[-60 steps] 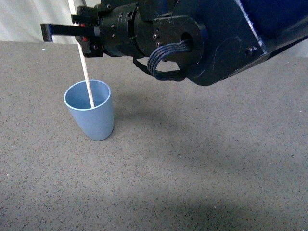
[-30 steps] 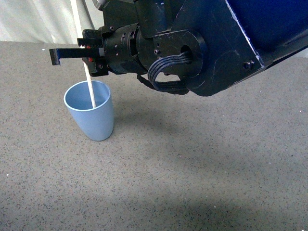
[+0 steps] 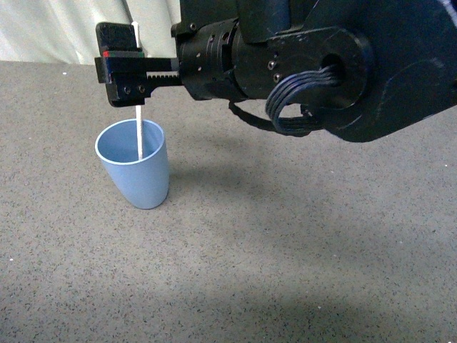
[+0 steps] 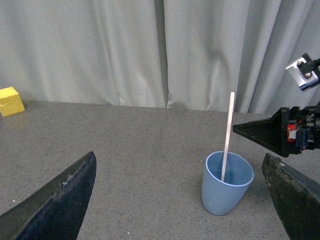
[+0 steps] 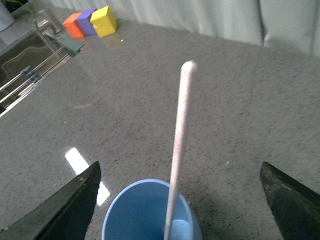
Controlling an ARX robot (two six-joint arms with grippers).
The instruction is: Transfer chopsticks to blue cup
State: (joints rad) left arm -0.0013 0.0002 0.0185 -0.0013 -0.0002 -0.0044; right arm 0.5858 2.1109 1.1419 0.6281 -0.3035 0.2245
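The light blue cup (image 3: 133,171) stands upright on the grey table. The pale chopstick (image 3: 138,136) stands in it, nearly upright, with its lower end inside the cup. My right gripper (image 3: 123,68) hovers above the cup, open, with the stick's upper part passing between its jaws untouched. In the right wrist view the chopstick (image 5: 180,150) rises from the cup (image 5: 150,215) midway between the open right gripper (image 5: 179,170). My left gripper (image 4: 179,165) is open and empty, high over the table, facing the cup (image 4: 227,182) and chopstick (image 4: 228,135) from a distance.
A yellow block (image 4: 10,100) sits far off by the curtain. Orange (image 5: 75,25), purple (image 5: 87,19) and yellow (image 5: 104,20) blocks lie at the table's far corner, beside a metal rack (image 5: 30,70). A pale curtain (image 4: 125,50) backs the table.
The chopstick has dropped lower into the cup and swung from a left lean to nearly upright. My right gripper has turned and shifted over it, its jaws off the stick.
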